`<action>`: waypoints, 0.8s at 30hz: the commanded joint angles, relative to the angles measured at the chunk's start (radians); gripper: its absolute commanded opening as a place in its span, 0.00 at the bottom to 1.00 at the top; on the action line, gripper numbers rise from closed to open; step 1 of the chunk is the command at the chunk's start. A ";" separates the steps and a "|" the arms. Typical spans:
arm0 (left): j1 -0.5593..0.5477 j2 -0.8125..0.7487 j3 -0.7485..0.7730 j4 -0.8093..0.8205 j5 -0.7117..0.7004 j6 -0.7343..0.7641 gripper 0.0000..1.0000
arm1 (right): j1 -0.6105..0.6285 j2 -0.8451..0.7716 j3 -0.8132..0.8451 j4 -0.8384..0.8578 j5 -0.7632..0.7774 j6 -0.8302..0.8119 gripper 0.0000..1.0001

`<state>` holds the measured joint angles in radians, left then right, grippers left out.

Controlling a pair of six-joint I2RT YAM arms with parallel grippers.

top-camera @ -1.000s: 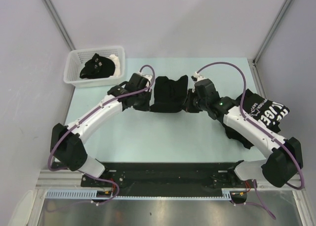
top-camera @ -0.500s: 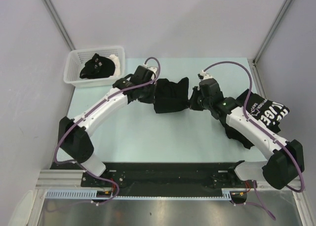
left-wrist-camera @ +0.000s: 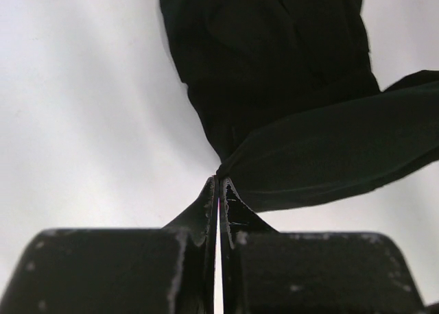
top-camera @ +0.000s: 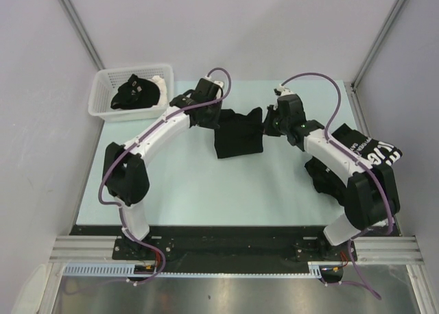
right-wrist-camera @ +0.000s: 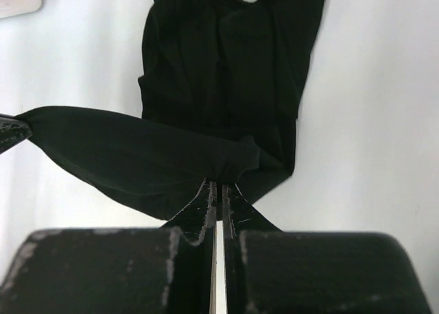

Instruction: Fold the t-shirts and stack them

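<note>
The left end effector (left-wrist-camera: 218, 187) pinches the black t-shirt (left-wrist-camera: 274, 88).

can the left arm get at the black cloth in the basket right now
Probably not yet: its jaws are shut on the middle t-shirt. The basket sits close beside it, open-topped, nothing between, so reachable once it lets go.

You are looking at bright, evenly lit pictures: the table (left-wrist-camera: 82, 122) is glaring almost white in the wrist views, the black t-shirt (left-wrist-camera: 274, 67) is losing its fold detail, and the left gripper (left-wrist-camera: 218, 190) is showing soft.
</note>
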<state>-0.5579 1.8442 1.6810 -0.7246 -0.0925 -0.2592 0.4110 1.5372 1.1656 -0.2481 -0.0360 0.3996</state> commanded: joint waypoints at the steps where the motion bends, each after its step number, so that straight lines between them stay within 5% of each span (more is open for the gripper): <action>1: 0.050 0.052 0.078 0.013 -0.055 0.046 0.00 | -0.024 0.079 0.095 0.067 -0.007 -0.068 0.00; 24: 0.108 0.342 0.388 0.033 -0.021 0.069 0.00 | -0.110 0.429 0.465 0.001 -0.085 -0.176 0.00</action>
<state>-0.4698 2.1555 2.0274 -0.6968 -0.1024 -0.2157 0.3180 1.9285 1.5673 -0.2447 -0.1139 0.2489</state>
